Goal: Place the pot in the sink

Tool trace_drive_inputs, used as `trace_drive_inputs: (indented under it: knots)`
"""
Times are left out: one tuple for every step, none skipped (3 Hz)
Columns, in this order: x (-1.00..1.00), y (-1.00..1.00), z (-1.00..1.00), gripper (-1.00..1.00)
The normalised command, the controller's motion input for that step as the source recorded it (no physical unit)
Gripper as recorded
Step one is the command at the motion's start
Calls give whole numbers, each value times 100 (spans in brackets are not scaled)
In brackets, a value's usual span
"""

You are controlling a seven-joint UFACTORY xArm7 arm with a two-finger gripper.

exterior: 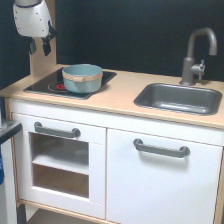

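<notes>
The small round blue-grey pot (pixel 82 77) with a tan band at its rim stands on the black stove plate (pixel 45 84) at the exterior view's left. The dark grey rectangular sink (pixel 179 98) is set into the wooden counter at the right, with a curved grey faucet (pixel 199 55) behind it. My gripper (pixel 39 46) hangs at the top left, above and to the left of the pot, apart from it. Its two dark fingers point down with a gap between them and nothing held.
The light wooden counter (pixel 117 92) runs between stove plate and sink. Below are white cabinet doors with grey handles (pixel 161 148). A wooden post (pixel 42 62) stands behind the gripper. A dark object edge shows at the far left.
</notes>
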Motion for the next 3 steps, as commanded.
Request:
trace_drive_inputs:
  knots:
    - [6,1,-4,100]
    - [7,1,-4,100]
    - [9,1,-4,100]
